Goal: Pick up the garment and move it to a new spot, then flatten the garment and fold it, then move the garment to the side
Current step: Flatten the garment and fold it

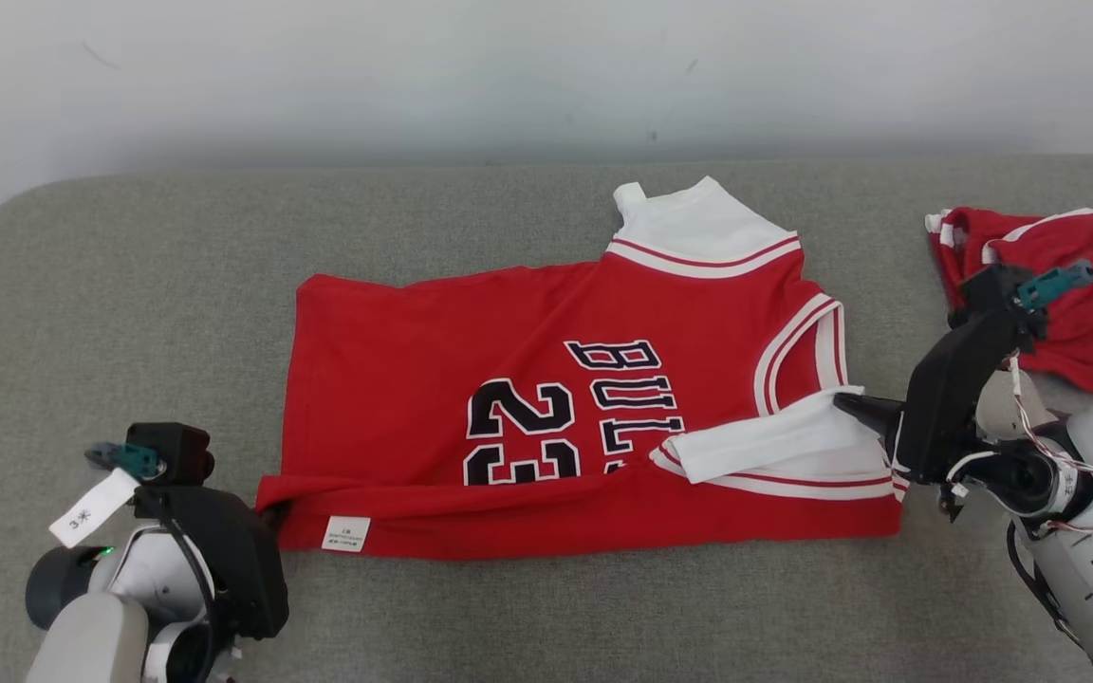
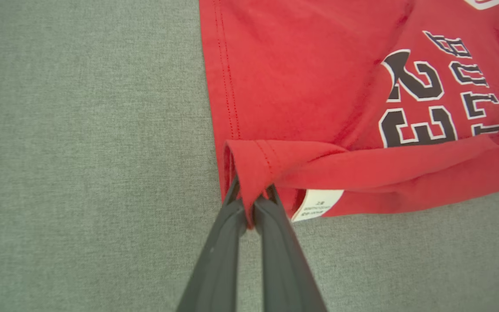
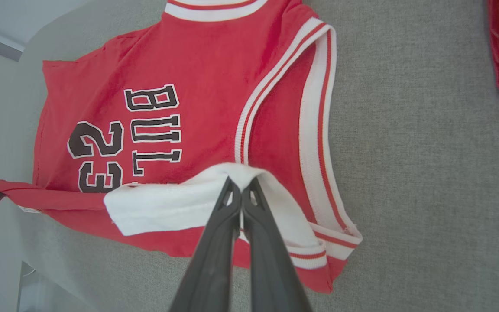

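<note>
Your left gripper [image 2: 249, 208] pinches the jersey [image 1: 433, 351] at its hem corner, and your right gripper [image 3: 241, 190] pinches its white strap [image 3: 158, 208]. The long axis spans them. The far edge lies straight beyond, probably your fold target.

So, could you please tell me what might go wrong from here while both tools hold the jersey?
1. The left tool pinches only a small bit of the hem corner of the jersey; it could slip out mid-fold.
2. The right tool grips the white strap, which is bunched, so the fold may land creased or skewed.
3. The second red garment lies close beside the right tool; a wide swing might drag it.
</note>
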